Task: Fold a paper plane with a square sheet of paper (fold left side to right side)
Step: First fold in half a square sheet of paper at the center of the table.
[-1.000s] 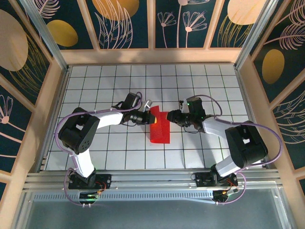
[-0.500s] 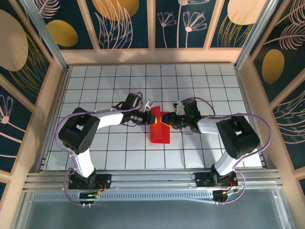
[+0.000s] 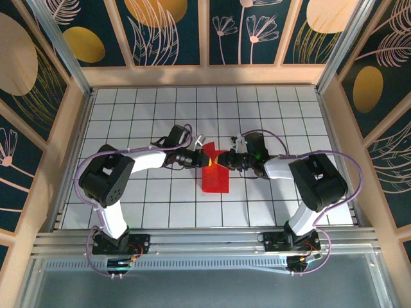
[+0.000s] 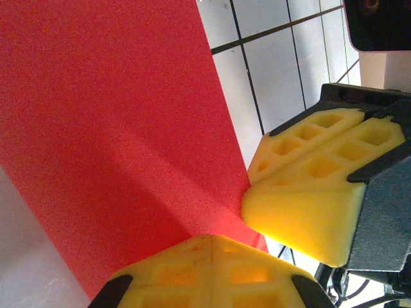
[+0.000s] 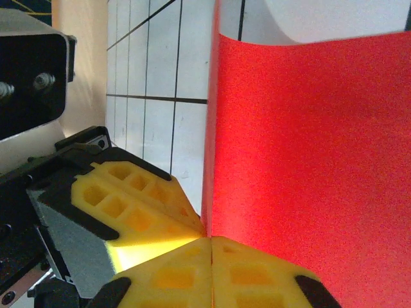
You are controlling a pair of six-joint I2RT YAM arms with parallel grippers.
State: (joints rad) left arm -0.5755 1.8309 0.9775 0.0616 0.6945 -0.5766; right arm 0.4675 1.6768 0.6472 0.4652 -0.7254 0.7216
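left hand (image 3: pixel 204 156) and right hand (image 3: pixel 225 157) pinch the red paper (image 3: pixel 215 179) (far end).

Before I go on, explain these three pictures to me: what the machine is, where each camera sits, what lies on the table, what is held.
Two robot arms are bolted at the near edge of a white gridded table. The overhead picture looks down from above and behind them; the other two come from a camera on each wrist. On the table lies a thin bright red sheet of paper, its far end lifted. The left tool and the right tool are both closed on that lifted end, nearly tip to tip.
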